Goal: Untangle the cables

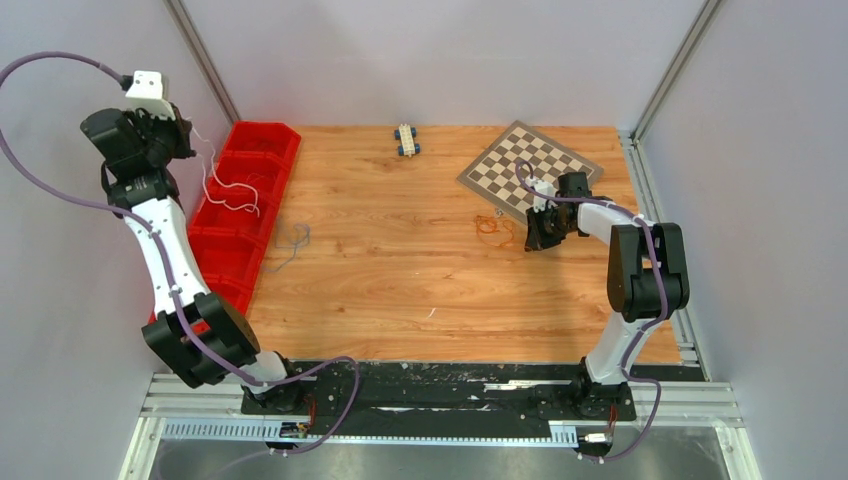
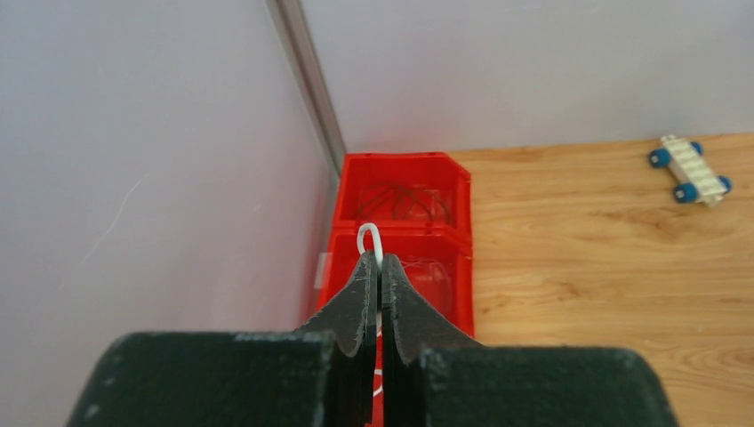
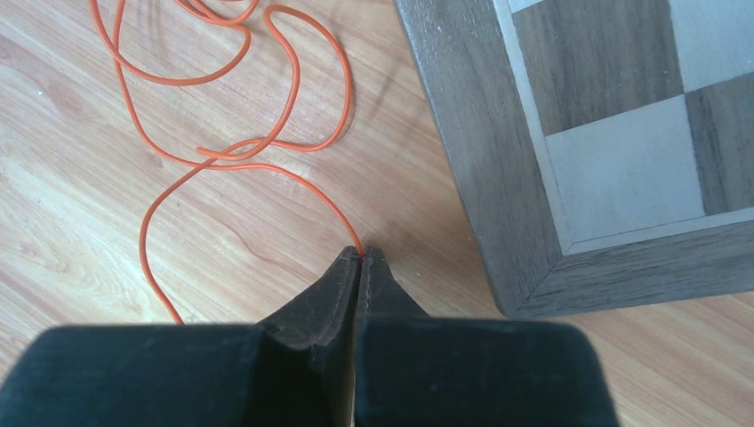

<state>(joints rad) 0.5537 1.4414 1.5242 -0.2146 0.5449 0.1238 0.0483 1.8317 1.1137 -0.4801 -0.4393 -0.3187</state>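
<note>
My left gripper [image 2: 374, 256] is shut on a thin white cable [image 2: 371, 238], raised high above the red bins [image 1: 262, 150]; the cable [image 1: 226, 185] hangs down in loops into them. My right gripper [image 3: 361, 255] is shut on an orange cable [image 3: 231, 151] that lies in loose loops on the wooden table, right beside the chessboard's edge [image 3: 462, 133]; from above the gripper [image 1: 537, 234] sits just right of the orange coil [image 1: 489, 226]. A grey-purple cable [image 1: 292, 240] lies loose on the table near the bins. A dark wire coil shows faintly in the far bin [image 2: 400, 200].
A row of red bins [image 1: 225, 240] lines the left wall. A chessboard [image 1: 530, 165] lies at the back right. A small white toy car with blue wheels [image 1: 406, 139] stands at the back centre. Grey walls enclose the table on three sides.
</note>
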